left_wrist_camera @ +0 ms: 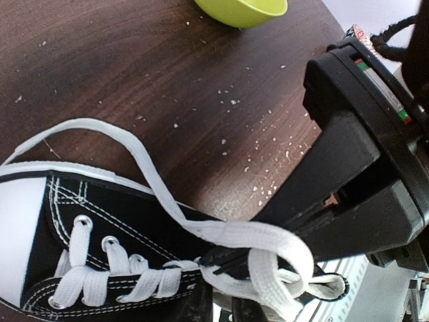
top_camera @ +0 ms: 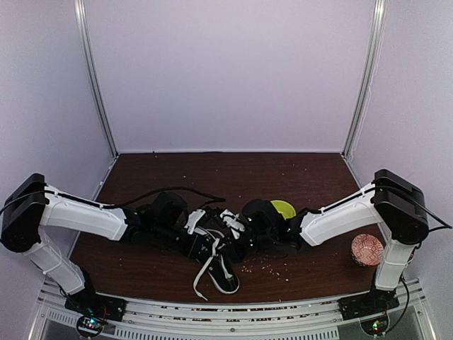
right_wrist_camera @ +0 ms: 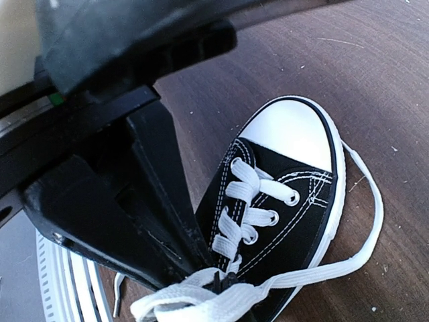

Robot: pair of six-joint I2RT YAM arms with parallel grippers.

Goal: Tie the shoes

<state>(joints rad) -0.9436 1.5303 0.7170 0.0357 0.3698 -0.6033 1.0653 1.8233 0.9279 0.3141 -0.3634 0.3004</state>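
Observation:
The black sneaker [top_camera: 225,275] with a white toe cap lies on the brown table, toe toward the near edge. It also shows in the left wrist view [left_wrist_camera: 100,221] and the right wrist view [right_wrist_camera: 288,201]. Its white laces [top_camera: 201,275] trail off to the left. My left gripper [top_camera: 211,230] and right gripper [top_camera: 242,234] meet over the shoe's top eyelets. Seen from the right wrist, the left gripper [right_wrist_camera: 213,274] is pinched shut on a lace. Seen from the left wrist, the right gripper [left_wrist_camera: 216,258] is shut at the crossing, with a lace loop [left_wrist_camera: 281,265] wrapped over it.
A green bowl [top_camera: 284,208] sits just behind the right gripper and shows in the left wrist view [left_wrist_camera: 244,8]. A patterned round cup [top_camera: 367,249] stands at the right by the right arm's base. Pale crumbs [top_camera: 267,266] dot the table. White walls enclose the table.

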